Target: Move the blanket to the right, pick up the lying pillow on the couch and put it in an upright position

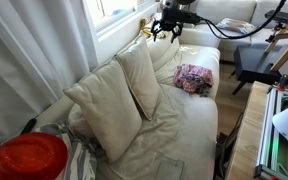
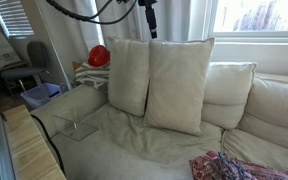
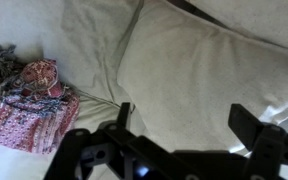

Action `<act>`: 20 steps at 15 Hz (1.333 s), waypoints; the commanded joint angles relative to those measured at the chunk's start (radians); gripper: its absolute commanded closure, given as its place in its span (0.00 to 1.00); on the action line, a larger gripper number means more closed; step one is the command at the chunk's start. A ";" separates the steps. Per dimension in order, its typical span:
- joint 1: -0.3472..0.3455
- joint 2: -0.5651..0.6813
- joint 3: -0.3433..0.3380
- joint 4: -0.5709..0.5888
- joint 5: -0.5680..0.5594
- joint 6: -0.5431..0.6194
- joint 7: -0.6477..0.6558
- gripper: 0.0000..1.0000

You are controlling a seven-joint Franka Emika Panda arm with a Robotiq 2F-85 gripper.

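On the couch (image 3: 9, 165), in the wrist view, the blanket (image 3: 29, 100) lies outside the wide, empty fingers of the gripper (image 3: 182, 115), toward the view's left edge.

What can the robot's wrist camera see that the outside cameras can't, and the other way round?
Only the wrist view: the gripper right up close, open, with its black fingers wide apart. Only the exterior views: the window and a round red thing. Shared: the pink patterned blanket lying on the cream couch.
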 commanded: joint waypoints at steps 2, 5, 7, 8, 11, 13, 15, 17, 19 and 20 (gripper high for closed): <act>-0.026 -0.041 0.032 -0.027 0.016 0.012 -0.051 0.00; -0.026 -0.037 0.032 -0.023 0.015 0.011 -0.050 0.00; -0.026 -0.031 0.032 -0.023 0.015 0.011 -0.050 0.00; -0.013 -0.015 0.039 -0.018 -0.006 0.011 -0.038 0.00; -0.026 -0.042 0.065 -0.040 0.035 -0.023 -0.166 0.00; -0.036 -0.073 0.072 -0.064 0.044 -0.031 -0.265 0.00; -0.040 -0.094 0.066 -0.078 0.029 -0.004 -0.313 0.00; -0.047 -0.108 0.065 -0.081 0.027 0.000 -0.355 0.00; -0.053 -0.118 0.067 -0.083 0.029 0.006 -0.392 0.00; -0.049 -0.082 0.067 -0.041 0.018 -0.007 -0.346 0.00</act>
